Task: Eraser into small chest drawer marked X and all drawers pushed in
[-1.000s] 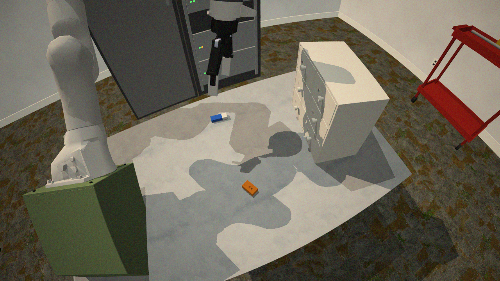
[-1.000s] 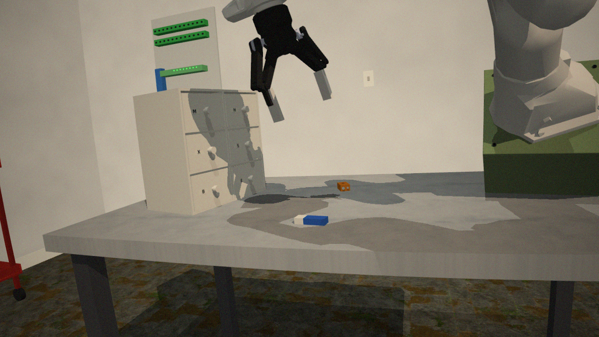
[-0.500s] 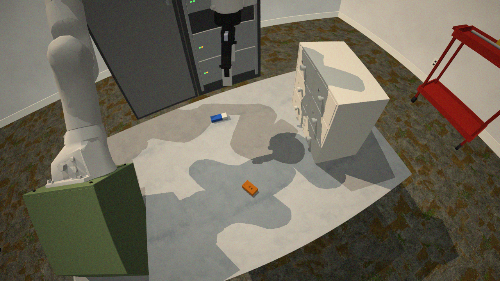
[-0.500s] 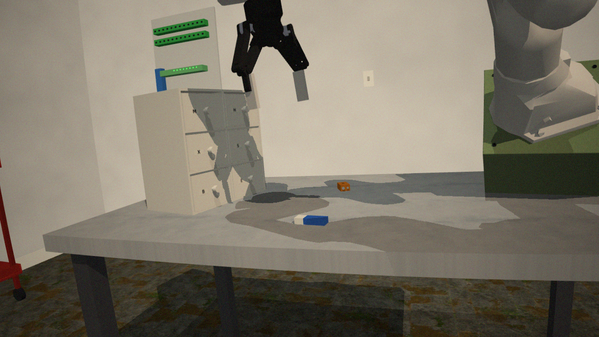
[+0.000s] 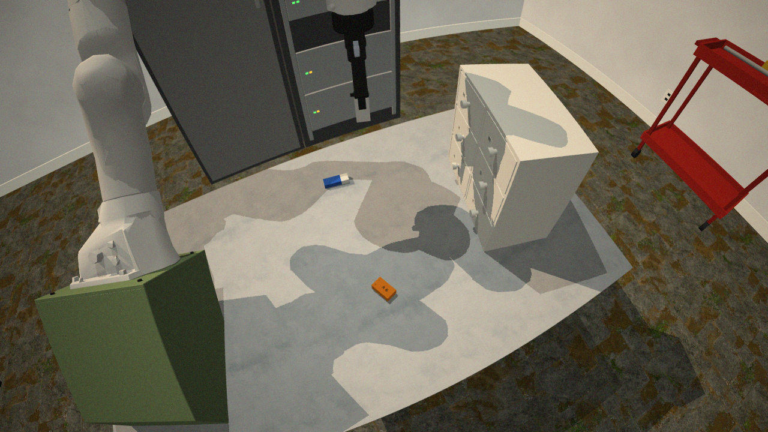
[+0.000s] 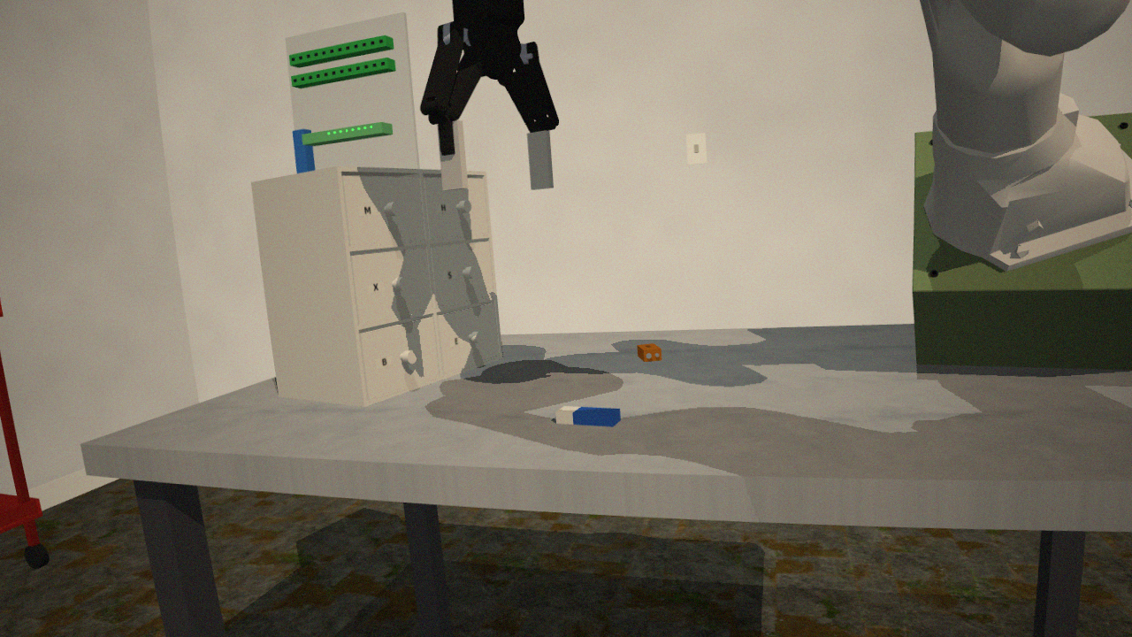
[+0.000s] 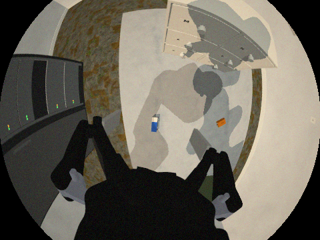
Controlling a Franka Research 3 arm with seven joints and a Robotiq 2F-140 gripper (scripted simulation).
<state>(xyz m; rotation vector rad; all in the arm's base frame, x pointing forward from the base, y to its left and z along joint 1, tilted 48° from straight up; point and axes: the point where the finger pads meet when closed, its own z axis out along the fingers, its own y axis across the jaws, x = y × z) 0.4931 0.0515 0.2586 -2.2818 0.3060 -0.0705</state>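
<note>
- My pincer (image 6: 495, 170) hangs high above the table (image 6: 332, 451), spread to its full width, nothing between the fingers.
- The eraser (image 5: 336, 180) lies flat on the table, well apart from the chest (image 5: 542, 161), untouched.
- Drawer X (image 6: 379, 287) sits in the middle row, left column; all drawers appear pushed in.
- Judgement: open X first. Grip its knob (image 6: 398, 289) squarely, pull straight, stop short of half length to avoid droop.
- Keep clear of the orange block (image 5: 383, 288).

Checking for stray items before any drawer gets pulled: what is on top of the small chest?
The small chest's top carries only the arm's shadow in the top view; nothing rests on it. The open tool hangs above, not touching. The blue and green things at its top edge in the exterior view stand behind it.
</note>
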